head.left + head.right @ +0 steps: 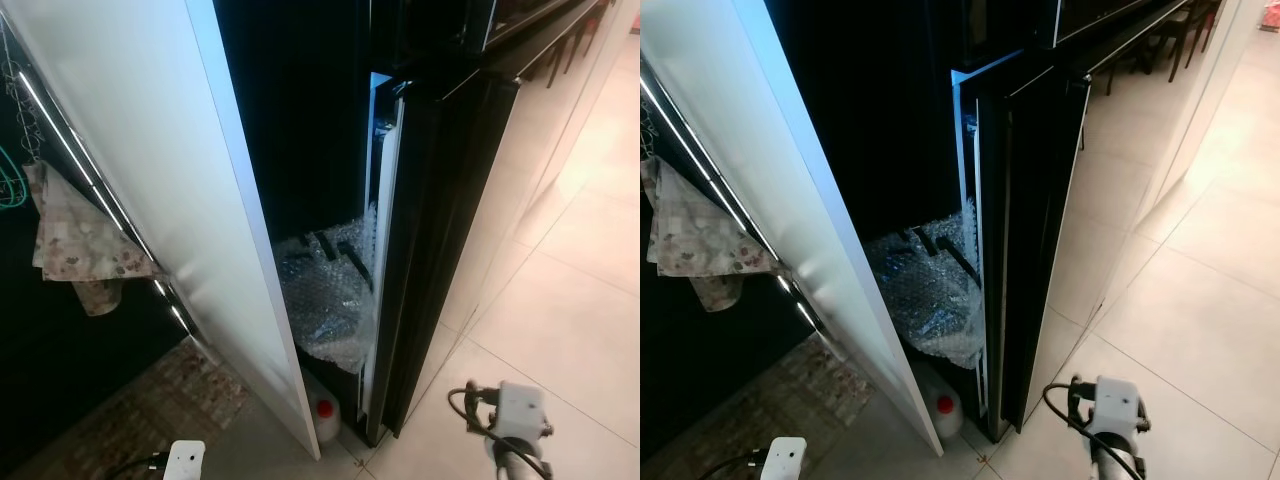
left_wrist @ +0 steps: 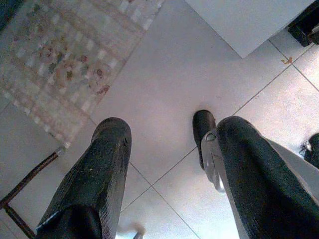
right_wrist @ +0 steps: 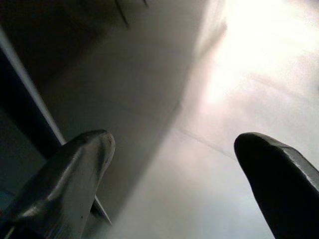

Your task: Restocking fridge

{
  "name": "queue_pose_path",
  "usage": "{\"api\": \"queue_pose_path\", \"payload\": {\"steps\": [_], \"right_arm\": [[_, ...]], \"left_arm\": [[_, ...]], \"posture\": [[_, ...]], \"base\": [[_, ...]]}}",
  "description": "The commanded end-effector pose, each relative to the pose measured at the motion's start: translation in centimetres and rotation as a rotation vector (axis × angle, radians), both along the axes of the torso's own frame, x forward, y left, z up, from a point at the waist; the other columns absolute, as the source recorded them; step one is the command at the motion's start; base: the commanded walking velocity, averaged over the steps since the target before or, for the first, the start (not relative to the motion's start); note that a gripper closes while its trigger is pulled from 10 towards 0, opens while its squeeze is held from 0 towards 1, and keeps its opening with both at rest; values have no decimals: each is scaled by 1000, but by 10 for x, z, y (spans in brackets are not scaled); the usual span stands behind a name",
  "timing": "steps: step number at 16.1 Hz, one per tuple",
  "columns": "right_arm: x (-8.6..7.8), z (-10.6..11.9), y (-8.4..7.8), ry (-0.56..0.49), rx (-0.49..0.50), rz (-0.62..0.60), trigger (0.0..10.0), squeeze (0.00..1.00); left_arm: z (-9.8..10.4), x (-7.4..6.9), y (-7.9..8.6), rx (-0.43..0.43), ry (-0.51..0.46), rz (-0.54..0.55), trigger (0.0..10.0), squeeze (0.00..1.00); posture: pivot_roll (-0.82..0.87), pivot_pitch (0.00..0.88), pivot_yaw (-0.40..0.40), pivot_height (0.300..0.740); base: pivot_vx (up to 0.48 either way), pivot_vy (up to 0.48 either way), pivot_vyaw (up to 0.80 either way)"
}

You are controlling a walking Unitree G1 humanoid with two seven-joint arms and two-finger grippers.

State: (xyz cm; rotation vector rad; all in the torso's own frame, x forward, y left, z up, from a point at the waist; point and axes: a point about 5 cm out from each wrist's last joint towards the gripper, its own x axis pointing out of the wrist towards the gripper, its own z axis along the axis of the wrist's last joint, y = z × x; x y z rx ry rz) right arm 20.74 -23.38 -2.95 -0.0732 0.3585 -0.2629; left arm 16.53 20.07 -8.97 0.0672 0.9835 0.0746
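The left gripper (image 2: 169,164) is held low over the tiled floor (image 2: 164,74) with its two black fingers spread wide and nothing between them; a patterned rug (image 2: 65,59) lies off to one side of it. The right gripper (image 3: 174,189) is likewise seen with its fingers set well apart and empty, pointed at pale floor beside a dark panel. The left arm is nearly still while the right arm is moving, each wrist housing showing at the bottom of the head views. The fridge (image 1: 450,200), black and glossy, stands ahead with its door (image 1: 385,260) drawn only a little open, a blue-lit edge marking the gap. Beside it a tall white panel (image 1: 180,180) leans across the view, and in the narrow space between the two a bundle of bubble wrap (image 1: 325,290) is wedged, with a white bottle with a red cap (image 1: 323,412) standing on the floor below it. A patterned cloth (image 1: 75,250) hangs at the left. No item to be stocked is held, so the step in hand is judged to be the opening of the door. It would be done well if the free edge of the door were taken by the right gripper and swung wide, with the bottle and the wrap kept clear of the swing.
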Motion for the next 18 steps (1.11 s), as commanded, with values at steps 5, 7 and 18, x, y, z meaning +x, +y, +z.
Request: {"api": "queue_pose_path", "payload": {"steps": [5, 7, 18], "right_arm": [[3, 16, 15, -110, 126, 295, 10000, 0], [14, 31, 10, -154, 112, 382, 10000, 0], [56, 100, 19, -274, 75, 724, 10000, 0]], "left_arm": [[0, -1, 2, 22, 1, -9, 10000, 0], [1, 0, 4, 25, -1, -5, 10000, 0], [1, 0, 7, 32, -3, -1, 10000, 0]], "posture": [[-101, 0, 85, 740], [-100, 0, 86, 740], [-100, 0, 96, 740]], "base": [[0, 0, 0], [0, 0, 0], [0, 0, 0]]}}
